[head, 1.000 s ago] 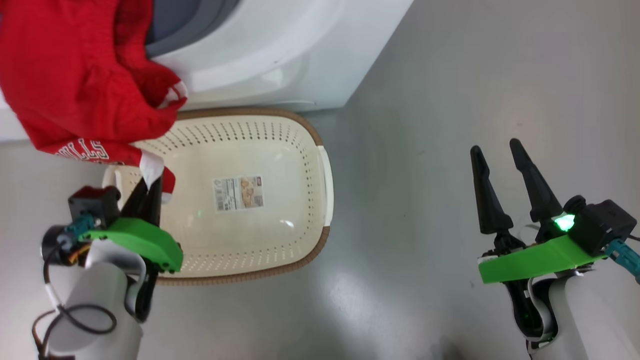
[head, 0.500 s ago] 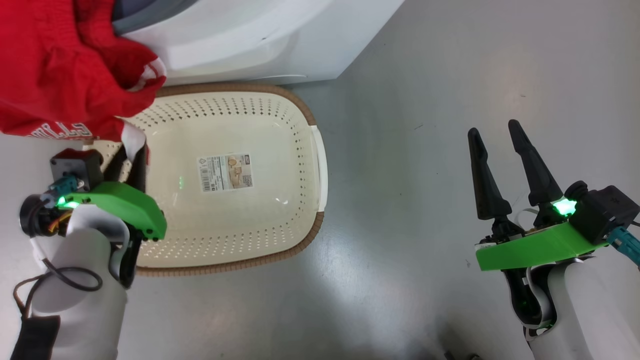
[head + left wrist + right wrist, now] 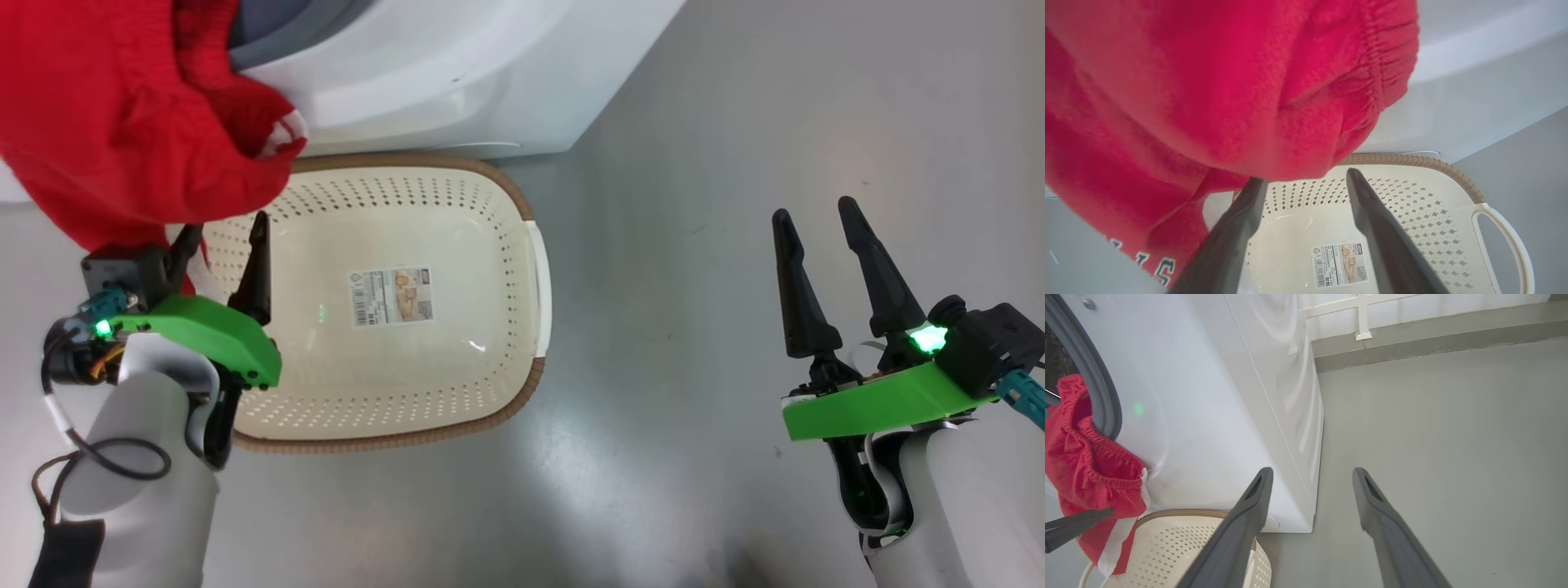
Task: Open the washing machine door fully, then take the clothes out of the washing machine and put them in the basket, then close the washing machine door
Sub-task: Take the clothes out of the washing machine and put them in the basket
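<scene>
Sticker (image 3: 390,296) on basket (image 3: 540,278) floor: print too small to read. Clothes (image 3: 1229,81): dark-outlined white letters (image 3: 1161,271), cut off, unreadable.

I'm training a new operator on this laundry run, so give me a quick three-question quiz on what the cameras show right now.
1. True or false: red clothes lie on the bottom of the basket.
2. The left gripper is: A) shut on the clothes, B) open, C) shut on the basket's rim.
3. Fill in: the clothes hang out of the opening of the ____.

Key
1. False: the bottom is bare apart from a sticker.
2. B
3. washing machine
</scene>
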